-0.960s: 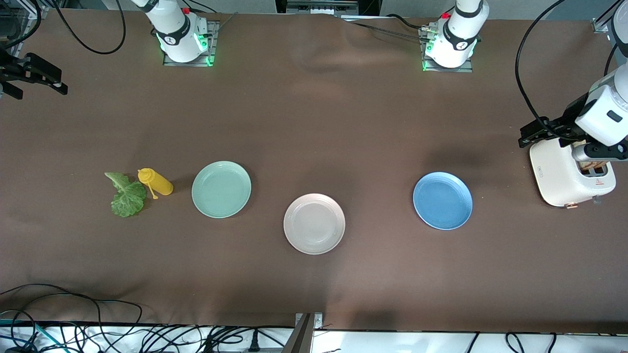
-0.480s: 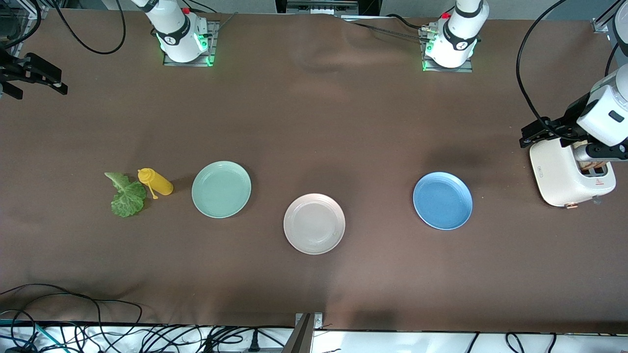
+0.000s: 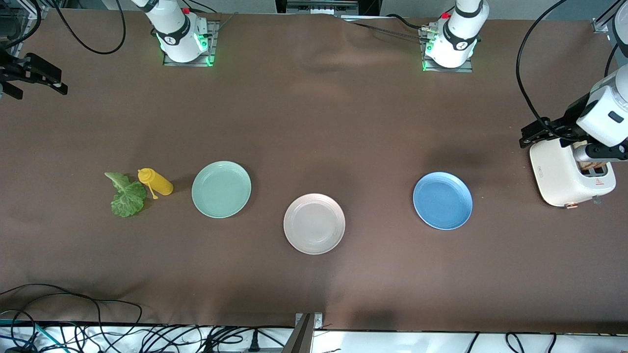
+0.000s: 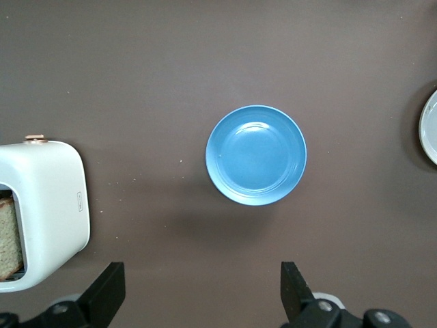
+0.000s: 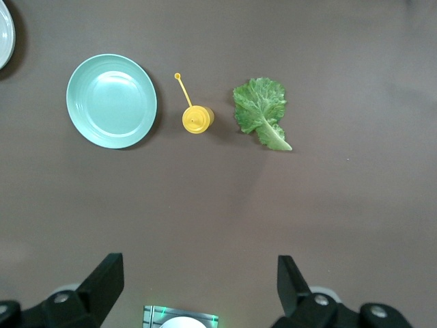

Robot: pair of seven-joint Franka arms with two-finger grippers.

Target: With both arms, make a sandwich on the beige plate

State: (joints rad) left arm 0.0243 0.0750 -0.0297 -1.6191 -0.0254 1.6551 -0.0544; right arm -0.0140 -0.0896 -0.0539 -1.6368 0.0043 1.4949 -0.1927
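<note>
The left arm's wrist [image 3: 606, 117] sits just where it was a second ago, up over the toaster [image 3: 564, 174]. It is holding still.

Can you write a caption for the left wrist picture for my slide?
Left tool, fingers open, hangs over bare table between blue plate and white toaster holding bread.
</note>
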